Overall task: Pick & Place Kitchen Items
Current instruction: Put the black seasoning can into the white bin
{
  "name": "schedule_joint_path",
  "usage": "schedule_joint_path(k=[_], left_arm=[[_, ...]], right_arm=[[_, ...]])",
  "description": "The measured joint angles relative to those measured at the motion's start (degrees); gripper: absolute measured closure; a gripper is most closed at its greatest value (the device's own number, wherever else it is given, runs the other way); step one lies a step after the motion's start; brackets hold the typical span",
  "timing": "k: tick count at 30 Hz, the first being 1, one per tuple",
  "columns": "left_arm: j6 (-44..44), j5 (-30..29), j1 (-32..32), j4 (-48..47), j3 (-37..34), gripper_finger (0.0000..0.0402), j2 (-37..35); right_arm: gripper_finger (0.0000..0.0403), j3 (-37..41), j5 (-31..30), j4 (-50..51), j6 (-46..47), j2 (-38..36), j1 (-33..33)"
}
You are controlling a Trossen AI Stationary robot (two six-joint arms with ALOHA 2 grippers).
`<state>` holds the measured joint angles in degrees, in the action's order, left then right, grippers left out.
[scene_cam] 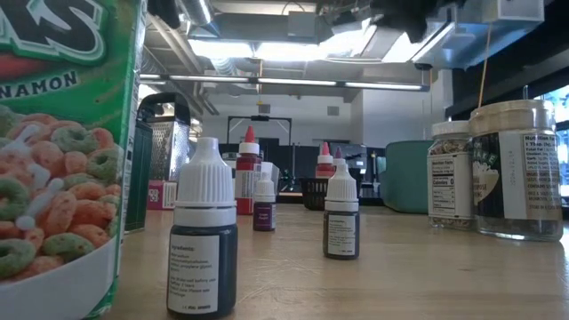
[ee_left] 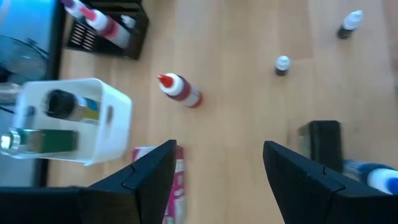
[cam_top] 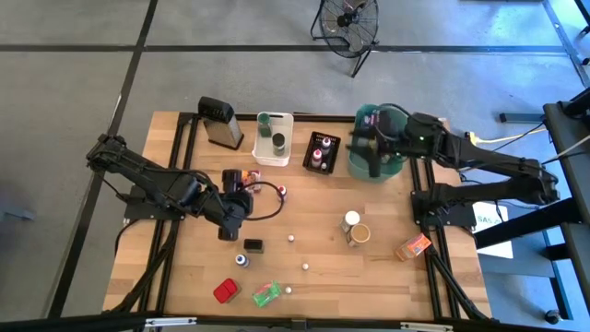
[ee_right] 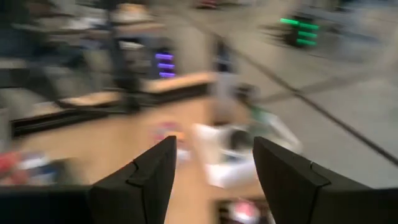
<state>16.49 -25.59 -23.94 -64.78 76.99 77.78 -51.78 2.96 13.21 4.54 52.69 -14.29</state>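
Left hand [cam_top: 232,221] over the table [cam_top: 323,258], fingers spread apart, empty. The red-capped bottle [ee_left: 180,91] stands upright just beyond the fingers, cap pointing up; bare wood around it. Right hand [ee_right: 211,180] above the teal bin [cam_top: 373,152], fingers parted, nothing between them. The low view shows small dropper bottles [scene_cam: 203,233] standing upright and the cereal box [scene_cam: 62,151].

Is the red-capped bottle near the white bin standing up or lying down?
Standing up. The left wrist view shows the red-capped bottle standing upright on the table, beside the white bin.
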Motion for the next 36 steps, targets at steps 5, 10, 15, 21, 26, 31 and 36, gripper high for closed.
schedule_joint_path(k=[5, 10, 15, 21, 26, 31, 36], left_arm=[[0.96, 3.06, -0.03, -0.01, 0.00, 0.0165, 0.00], [0.96, 2.65, -0.03, 0.19, 0.00, 0.0167, 0.00], [0.98, 2.60, -0.03, 0.40, 0.00, 0.0165, 0.00], [0.87, -2.30, -0.03, 5.27, -0.65, 0.0166, 0.00], [-5.13, -5.69, -0.03, 8.96, -0.66, 0.0167, 0.02], [-9.36, -5.27, 0.07, 12.70, -0.66, 0.0166, 0.02], [-10.24, -3.13, 1.03, 15.34, -0.66, 0.0159, 0.02]], right_arm=[[0.0187, -1.52, 15.95, -2.48, -3.52, 0.00, 7.77], [0.0187, -1.54, 17.63, -3.61, -9.12, 0.11, 18.71], [0.0188, -1.54, 4.63, -2.38, -10.16, 0.26, 28.85], [0.0188, -1.54, -12.07, 6.22, -6.91, 0.35, 39.48], [0.0188, -1.54, -22.53, 10.51, -0.61, 0.35, 45.62], [0.0188, -1.54, -25.72, 10.75, 1.48, 0.35, 48.18], [0.0188, -1.54, -25.89, 10.88, 1.68, 0.42, 48.57]])
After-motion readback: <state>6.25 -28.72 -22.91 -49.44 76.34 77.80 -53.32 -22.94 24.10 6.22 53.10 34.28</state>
